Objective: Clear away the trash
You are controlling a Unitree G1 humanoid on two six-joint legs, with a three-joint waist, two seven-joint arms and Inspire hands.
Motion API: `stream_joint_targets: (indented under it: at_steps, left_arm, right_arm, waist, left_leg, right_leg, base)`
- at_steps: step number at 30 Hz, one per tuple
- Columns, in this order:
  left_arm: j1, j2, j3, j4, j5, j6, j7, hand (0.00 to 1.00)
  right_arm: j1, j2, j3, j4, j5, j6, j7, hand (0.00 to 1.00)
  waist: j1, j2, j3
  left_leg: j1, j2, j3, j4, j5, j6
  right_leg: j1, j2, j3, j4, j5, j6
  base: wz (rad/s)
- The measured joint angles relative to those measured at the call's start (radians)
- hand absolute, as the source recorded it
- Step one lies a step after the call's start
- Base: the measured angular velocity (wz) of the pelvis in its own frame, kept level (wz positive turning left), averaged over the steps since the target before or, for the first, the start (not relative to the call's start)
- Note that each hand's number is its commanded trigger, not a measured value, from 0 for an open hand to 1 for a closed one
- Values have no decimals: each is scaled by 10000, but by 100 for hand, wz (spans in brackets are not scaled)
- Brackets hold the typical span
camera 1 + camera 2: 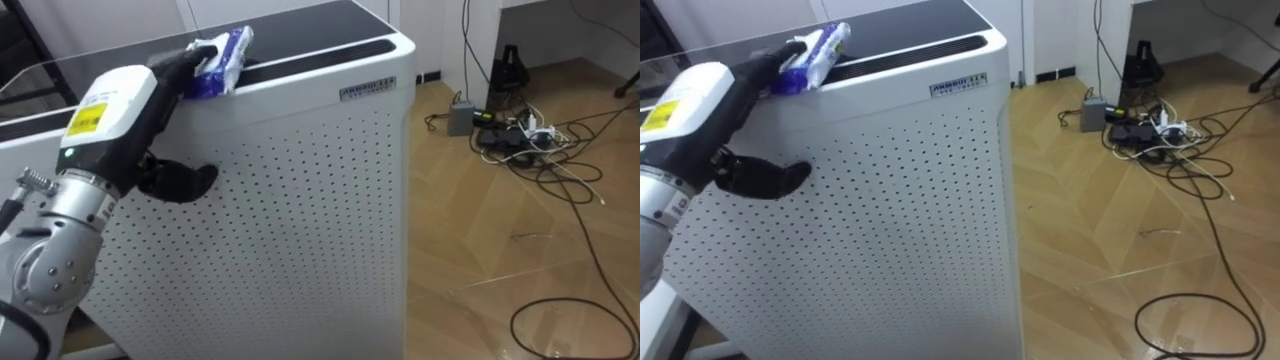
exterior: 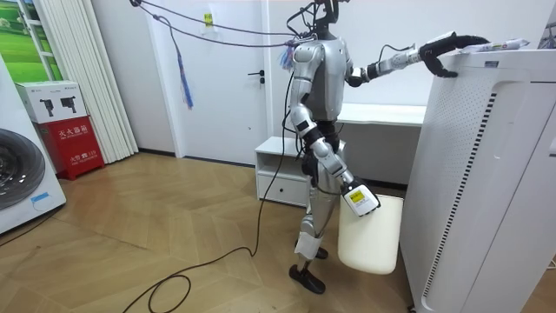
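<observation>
At the upper left of the left eye view, the fingertips of the black-and-white left hand [image 1: 125, 105] lie against the crumpled blue-and-white wrapper [image 1: 224, 56] and cover its near end. They do not curl round it. The tall white perforated cabinet [image 1: 300, 200] under it is cut off by the bottom and left edges. In the lower middle of the room view, the right hand [image 2: 360, 199] is too small for its fingers to be read, and it hides part of the upper rim of a white plastic bin [image 2: 373, 248].
</observation>
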Motion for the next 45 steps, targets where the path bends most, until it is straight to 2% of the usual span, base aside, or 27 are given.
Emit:
stream_joint_targets:
  at_steps: [3, 5, 9, 15, 24, 30, 37, 39, 40, 45]
  left_arm:
    - [-27, 34, 76, 2, -171, -27, 9, 100]
    - [-51, 164, 151, -16, -181, -70, 28, 100]
    - [-111, 181, 308, -78, -284, -83, 203, 100]
    - [-273, 183, 323, -152, -428, -52, 515, 100]
    - [-323, 185, 542, -487, -956, -97, 809, 100]
    - [40, 153, 639, -1019, -987, -79, 890, 100]
    - [604, 96, 669, -1589, -2286, -248, 889, 100]
    - [854, 38, 706, -1771, -2977, -258, 890, 100]
    - [994, -58, 706, -1849, -3416, -282, 891, 100]
    - [1526, -588, 705, -1871, -4713, -790, 893, 100]
  right_arm:
    - [-18, 0, 0, 0, 0, 20, -7, 100]
    - [-35, 0, 1, 0, 2, 20, 8, 100]
    - [-44, 1, 4, 0, 17, 31, 7, 100]
    - [-47, -1, 10, 0, 17, 77, -41, 100]
    - [-82, -15, 7, -332, 71, 252, -72, 100]
    - [-81, -9, 10, -984, 66, 249, -113, 100]
    - [-251, -1, 150, -1167, 448, 224, -444, 100]
    - [-323, -15, 306, -1167, 589, 227, -536, 100]
    - [-376, -19, 446, -1166, 773, 227, -665, 100]
    - [-598, -4, 824, -1164, 797, 227, -840, 100]
  waist:
    - [15, 48, -4]
    - [10, 77, 2]
    - [2, 84, 9]
    - [1, 35, 43]
    - [6, -74, 80]
    - [3, -231, 32]
    - [15, -402, -15]
    - [27, -394, -31]
    - [54, -390, -68]
    - [162, -303, -119]
  left_leg:
    - [-13, -2, 2, -25, 11, 3]
    - [-41, -1, 3, -25, 42, -13]
    - [-38, 4, 3, -34, 56, -25]
    - [-34, 4, 6, -47, 57, -26]
    - [-155, 1, -11, -39, 65, -28]
    - [-149, -1, -2, -33, 67, -32]
    - [-203, -12, 0, -33, 67, -32]
    - [-254, -14, -1, -42, 67, -31]
    - [-321, -15, 0, -34, 67, -31]
    - [-321, -16, 5, -27, 69, -28]
  right_leg:
    - [-73, 12, 26, 86, -4, -5]
    - [-120, 27, 63, 102, -3, -12]
    - [-129, 47, 103, 105, -13, -28]
    - [-141, 57, 166, 83, -29, -27]
    - [-270, -34, -62, 74, -78, -28]
    - [-284, -88, -69, 81, -78, -28]
    - [-317, -46, -95, 83, -77, -27]
    - [-345, -47, -89, 90, -76, -25]
    - [-410, -48, -90, 101, -75, -23]
    - [-442, -110, -101, 150, -78, -22]
  base:
    - [0]
    - [0]
    - [0]
    - [0]
    - [2]
    - [0]
    - [0]
    - [0]
    - [0]
    - [0]
